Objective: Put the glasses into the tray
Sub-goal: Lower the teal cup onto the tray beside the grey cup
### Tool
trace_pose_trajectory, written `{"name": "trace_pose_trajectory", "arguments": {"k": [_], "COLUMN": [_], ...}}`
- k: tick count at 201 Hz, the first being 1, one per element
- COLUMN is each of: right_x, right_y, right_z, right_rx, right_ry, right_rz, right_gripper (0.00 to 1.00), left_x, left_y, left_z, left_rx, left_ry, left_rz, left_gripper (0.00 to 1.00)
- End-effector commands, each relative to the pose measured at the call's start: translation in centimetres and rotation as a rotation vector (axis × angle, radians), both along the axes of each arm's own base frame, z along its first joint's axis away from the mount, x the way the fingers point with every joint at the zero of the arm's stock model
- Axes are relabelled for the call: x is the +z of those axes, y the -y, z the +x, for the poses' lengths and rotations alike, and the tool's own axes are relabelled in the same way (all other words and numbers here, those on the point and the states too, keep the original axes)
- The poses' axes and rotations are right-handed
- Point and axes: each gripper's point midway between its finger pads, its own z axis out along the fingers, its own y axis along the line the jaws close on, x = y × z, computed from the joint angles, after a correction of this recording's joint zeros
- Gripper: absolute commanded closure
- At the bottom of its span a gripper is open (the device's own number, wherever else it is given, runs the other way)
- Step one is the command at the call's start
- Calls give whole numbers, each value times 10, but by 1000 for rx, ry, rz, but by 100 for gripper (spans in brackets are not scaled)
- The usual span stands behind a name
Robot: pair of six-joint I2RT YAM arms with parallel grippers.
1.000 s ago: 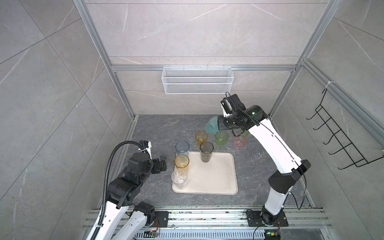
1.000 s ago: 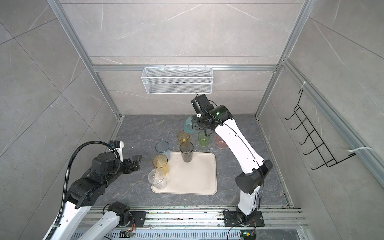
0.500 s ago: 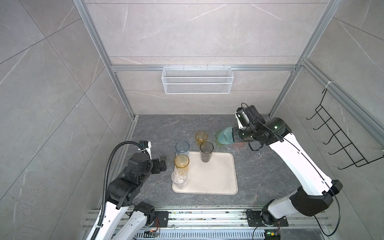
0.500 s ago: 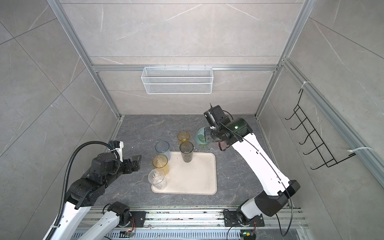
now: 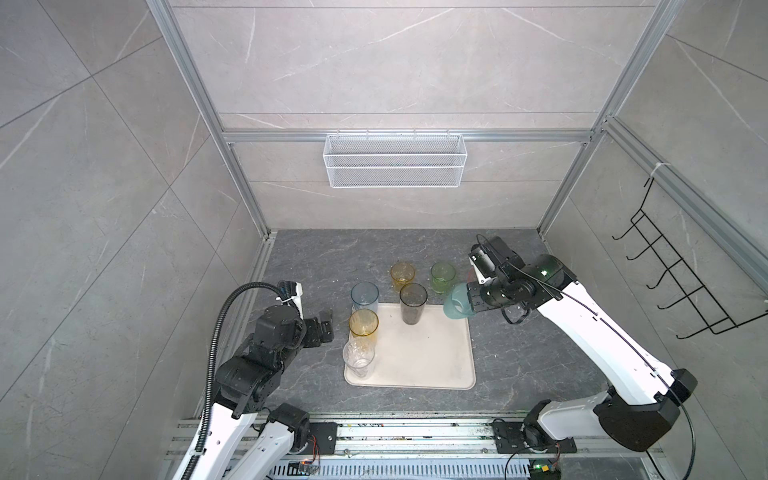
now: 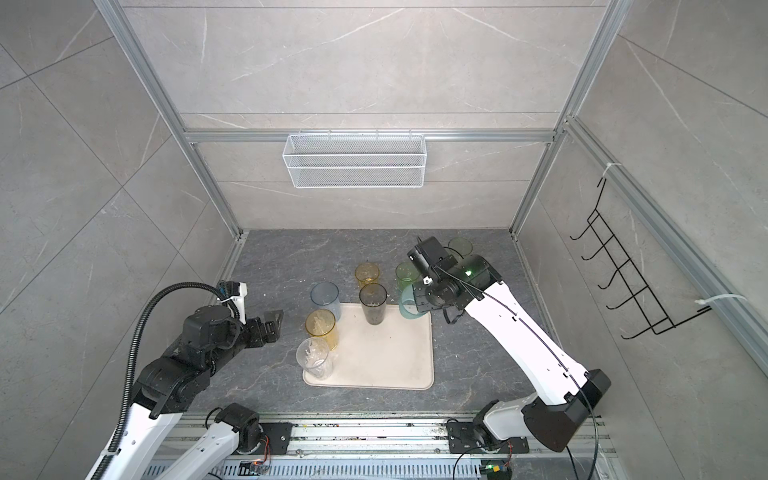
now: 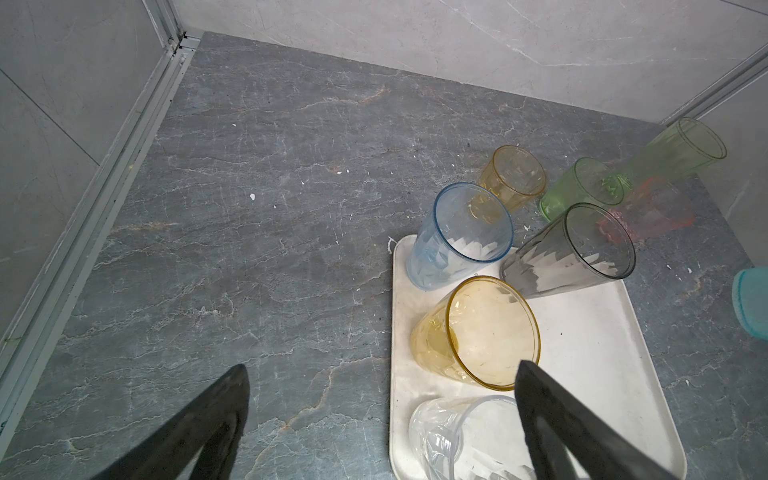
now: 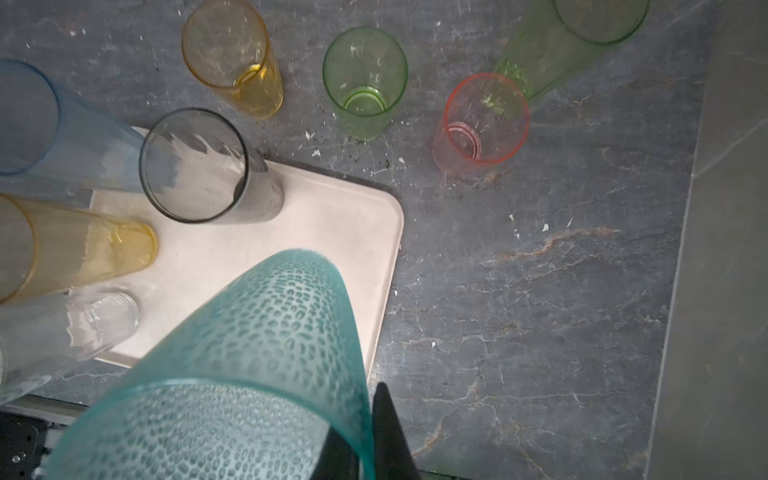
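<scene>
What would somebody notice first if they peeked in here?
The bumpy teal glass grabs the eye: the right gripper pinches its rim, holding it tilted above the far right corner of the cream tray. Next, a grey glass, an amber glass and a clear glass stand on the tray, a short green glass and a pink glass on the table behind.

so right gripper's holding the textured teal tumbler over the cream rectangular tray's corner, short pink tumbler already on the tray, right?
No: the short pink tumbler stands on the dark stone tabletop, off the cream rectangular tray (right wrist view). The right gripper does hold the textured teal tumbler over its corner.
</scene>
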Motion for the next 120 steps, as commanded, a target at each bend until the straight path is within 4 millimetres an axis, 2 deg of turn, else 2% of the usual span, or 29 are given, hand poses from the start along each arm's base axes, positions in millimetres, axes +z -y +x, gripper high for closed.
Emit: {"name": "trace_pose_trajectory", "arguments": {"k": [1,61,120], "right_x": [-8,-47,-84], "right_y": [-2,-13,-38], "right_z": [-9,-18,-23], "right_rx": [17,5,21], "right_ry": [-7,-51,-104], "right_rz": [2,17,33], "right_gripper": [100,100,100], "left_x": [4,3,2], "left_y": [1,1,2], "left_z": [4,5,5], "left_rx": [10,12,8], "left_ry": [20,15,12], "left_rz": [-22,-21,-23], "left_gripper": [0,0,0]}}
